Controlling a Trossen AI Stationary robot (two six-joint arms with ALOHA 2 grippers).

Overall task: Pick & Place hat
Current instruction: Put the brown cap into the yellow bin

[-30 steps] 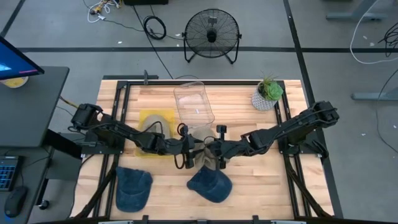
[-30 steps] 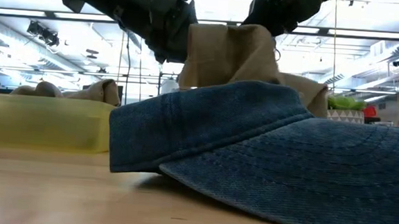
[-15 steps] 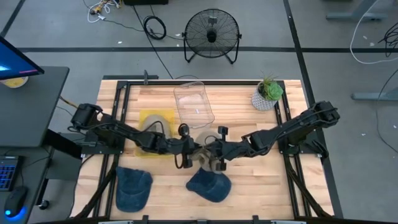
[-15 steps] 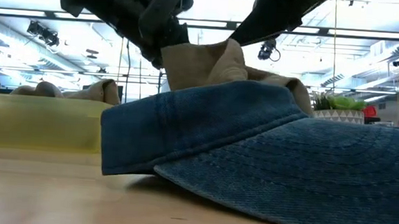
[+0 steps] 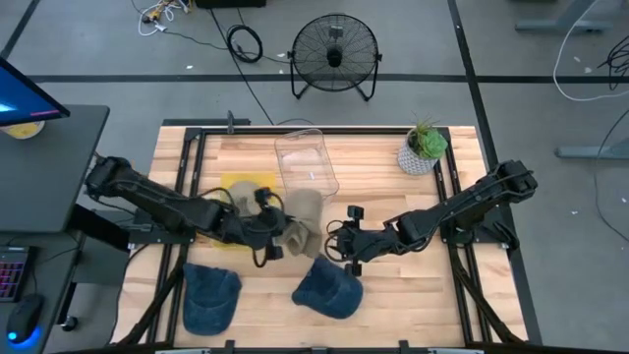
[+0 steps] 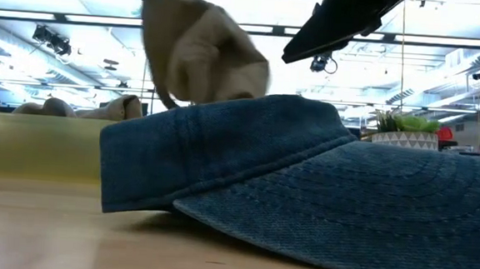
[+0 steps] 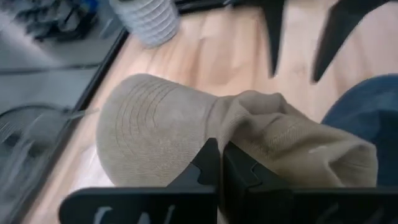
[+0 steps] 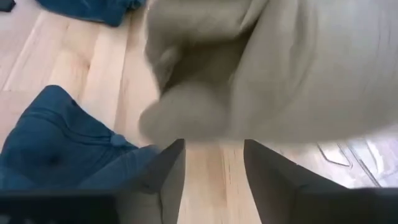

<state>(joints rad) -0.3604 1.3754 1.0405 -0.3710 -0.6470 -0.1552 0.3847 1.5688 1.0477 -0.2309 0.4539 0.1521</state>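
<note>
A tan hat [image 5: 301, 221] hangs crumpled near the table's middle, in front of the clear bin [image 5: 306, 163], with my left gripper [image 5: 276, 239] shut on it. In the left wrist view its brim [image 7: 146, 127] points left and its crown [image 7: 305, 146] is bunched up. My right gripper [image 5: 341, 246] stands open just to the hat's right, touching nothing; its fingers [image 8: 166, 169] sit beside the hat [image 8: 249, 68]. Two blue denim hats [image 5: 328, 287] [image 5: 210, 293] lie on the table near the front edge. My left gripper pinches a bunched fold of the tan hat's crown, close to where it meets the brim [image 7: 219, 132], between its two shut fingers. The fingers come from the table's left. In the low view the hat [image 6: 199, 57] is held up, its lower part hidden behind the blue hat [image 6: 304, 180].
A yellow bin [image 5: 239, 193] with another tan hat in it stands behind my left arm. A potted plant [image 5: 425, 147] sits at the far right corner. A fan [image 5: 334, 54] stands on the floor beyond the table.
My left gripper has shut on the tan hat and my right gripper has opened and let it go. The left gripper has then carried the hat toward the table's left edge, away from the right gripper, which has stayed close to where it was.
</note>
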